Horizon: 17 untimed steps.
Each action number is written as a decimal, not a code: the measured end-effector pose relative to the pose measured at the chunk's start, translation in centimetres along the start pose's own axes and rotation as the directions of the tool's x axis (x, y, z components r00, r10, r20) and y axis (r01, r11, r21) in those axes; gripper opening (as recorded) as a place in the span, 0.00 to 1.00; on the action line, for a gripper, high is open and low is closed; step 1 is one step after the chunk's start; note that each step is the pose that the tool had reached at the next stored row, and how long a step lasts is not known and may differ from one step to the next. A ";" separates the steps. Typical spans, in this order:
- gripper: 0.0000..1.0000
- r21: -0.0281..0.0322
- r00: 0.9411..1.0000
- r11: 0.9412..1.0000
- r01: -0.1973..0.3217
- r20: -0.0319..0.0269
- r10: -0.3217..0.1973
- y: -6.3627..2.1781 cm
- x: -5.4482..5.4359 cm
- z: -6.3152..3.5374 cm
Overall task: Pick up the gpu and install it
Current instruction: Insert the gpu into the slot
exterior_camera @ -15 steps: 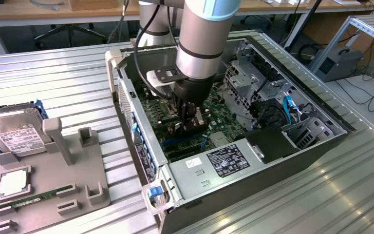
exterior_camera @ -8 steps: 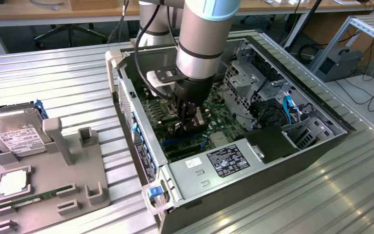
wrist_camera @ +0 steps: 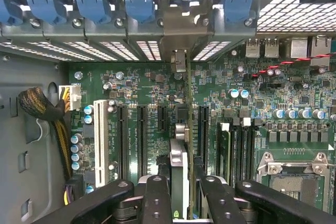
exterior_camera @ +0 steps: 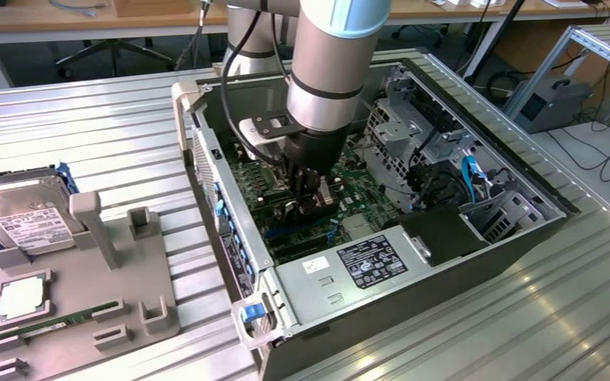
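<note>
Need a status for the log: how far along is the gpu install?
Done: the gpu is picked up; the gripper holds it edge-on inside the open case. In hand: it hangs over the motherboard, its bracket toward the rear slot openings. Left: seating it. The card looks clear of the expansion slots, not yet pushed in.

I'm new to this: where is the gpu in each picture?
Exterior view: the gpu hangs in the tool, inside the open computer case, just above the board.
Wrist view: the gpu is edge-on between the tool's fingers, over the slots.
Shared landmark: the green motherboard.
</note>
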State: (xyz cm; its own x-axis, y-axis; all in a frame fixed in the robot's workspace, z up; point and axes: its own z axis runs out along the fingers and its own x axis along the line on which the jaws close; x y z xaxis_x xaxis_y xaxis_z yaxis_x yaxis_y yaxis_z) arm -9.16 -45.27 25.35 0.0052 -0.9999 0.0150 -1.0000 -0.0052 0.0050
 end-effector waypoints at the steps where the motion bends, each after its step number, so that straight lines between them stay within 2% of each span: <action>1: 0.27 0.000 1.000 1.000 0.000 0.000 0.000 0.00 0.0 0.01; 12: 0.27 0.000 1.000 1.000 0.000 0.000 0.000 0.00 0.0 0.01; 17: 0.27 0.000 1.000 1.000 0.000 0.000 0.000 0.00 0.0 0.39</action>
State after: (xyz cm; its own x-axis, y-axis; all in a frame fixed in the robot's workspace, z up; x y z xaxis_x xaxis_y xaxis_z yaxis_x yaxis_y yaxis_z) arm -9.15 -45.27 24.96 0.0052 -0.9999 0.0148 -1.0000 -0.0052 0.0049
